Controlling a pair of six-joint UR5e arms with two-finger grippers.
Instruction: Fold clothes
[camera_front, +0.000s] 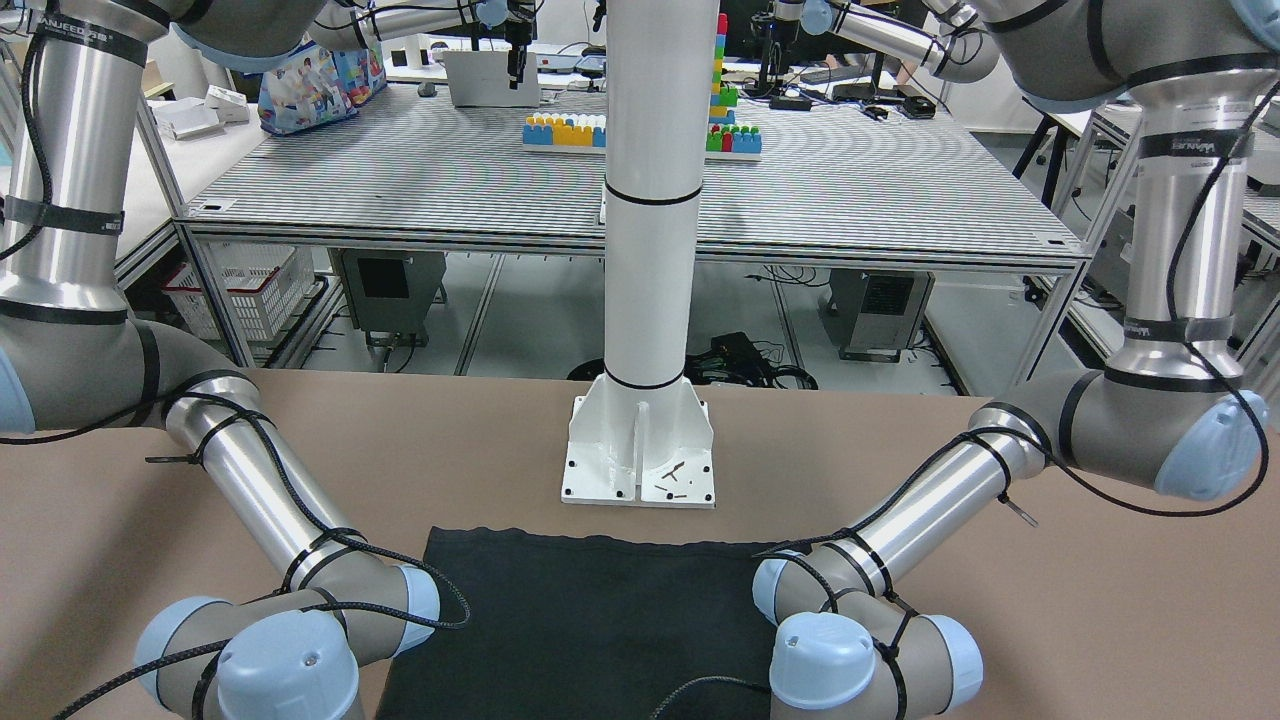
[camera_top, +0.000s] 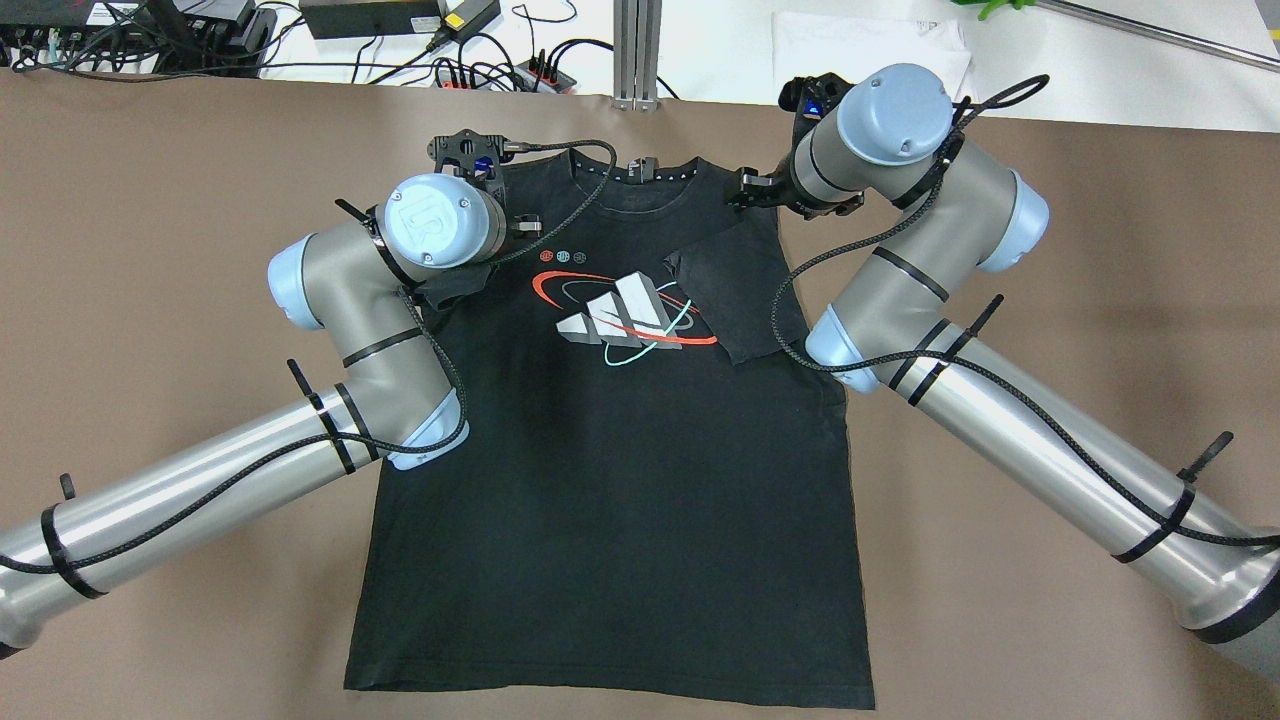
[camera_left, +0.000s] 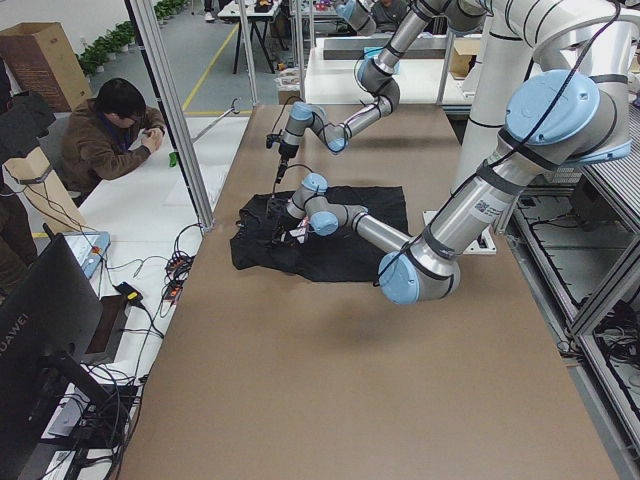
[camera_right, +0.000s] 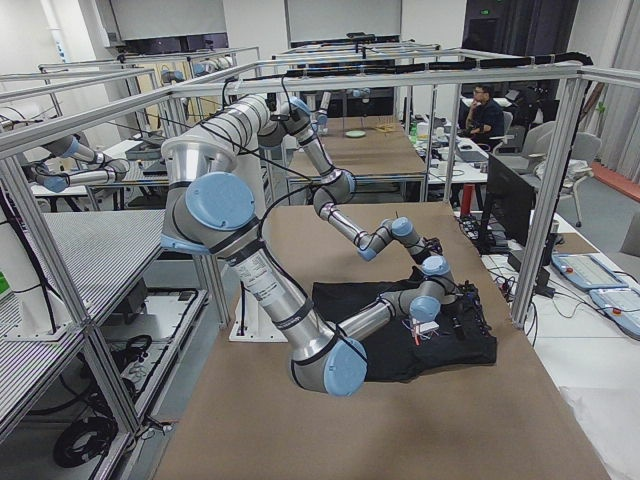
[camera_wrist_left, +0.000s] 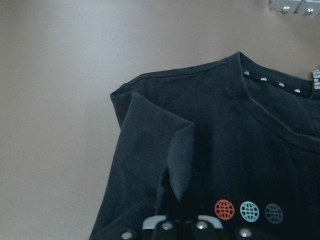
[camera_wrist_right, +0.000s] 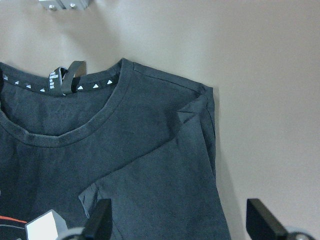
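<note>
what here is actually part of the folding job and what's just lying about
Job:
black t-shirt
left gripper
right gripper

Lying about:
power strips and cables beyond the table's far edge
toy blocks on the back table
white basket

Brown-covered table (camera_top: 1130, 300): black T-shirt (camera_top: 620, 480) lies spread on it, print up, collar toward far edge. White column base (camera_front: 640, 470) sits just beyond the hem.

Bare table (camera_top: 1100, 250) is left open on both sides of the black T-shirt (camera_top: 620, 500); beyond its collar, the edge is crowded by cables (camera_top: 545, 52) and an aluminium post (camera_top: 638, 50).
</note>
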